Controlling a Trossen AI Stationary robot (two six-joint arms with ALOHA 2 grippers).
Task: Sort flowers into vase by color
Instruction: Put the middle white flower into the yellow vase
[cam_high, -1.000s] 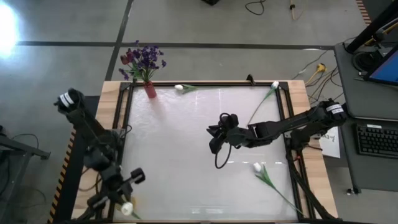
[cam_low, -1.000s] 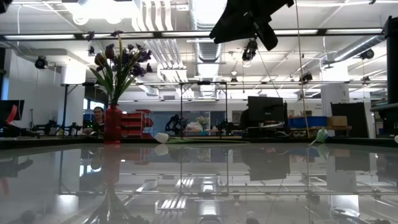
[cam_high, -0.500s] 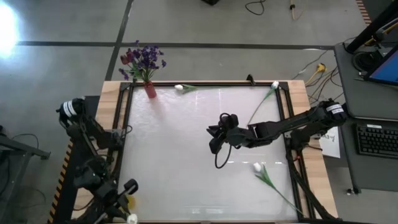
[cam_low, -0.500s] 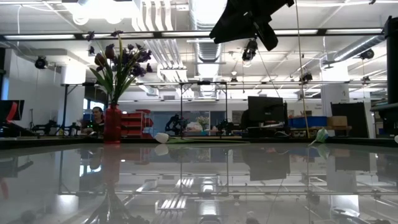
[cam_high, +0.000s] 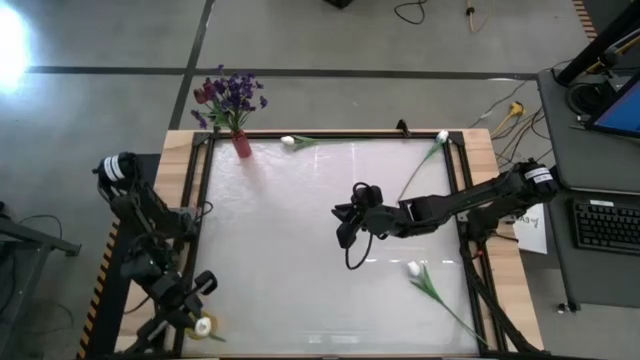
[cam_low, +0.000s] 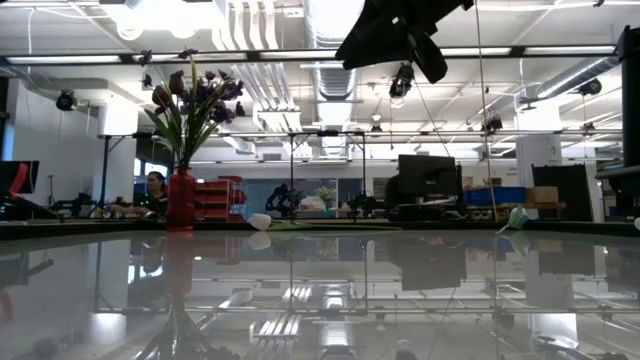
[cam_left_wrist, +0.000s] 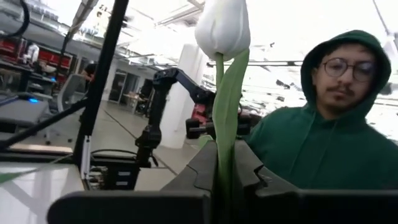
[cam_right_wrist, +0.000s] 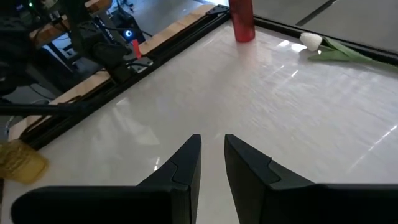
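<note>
Two arms over white table (cam_high: 300, 230): right gripper (cam_high: 343, 228) mid-frame, nearly closed, empty; left gripper (cam_high: 196, 310) lower left, clamping white tulip (cam_left_wrist: 222, 28) by stem. Red vase (cam_high: 241, 146) upper left, far off. Risks thin stem slipping or bending during carry.

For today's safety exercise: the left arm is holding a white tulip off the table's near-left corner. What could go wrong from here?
1. The left end effector pinches only the stem of the white tulip; the stem might slip or bend.
2. The red vase at the far-left corner looks narrow and already full, so inserting another stem might tip it.
3. The right end effector hangs over mid-table and could block the way.
</note>
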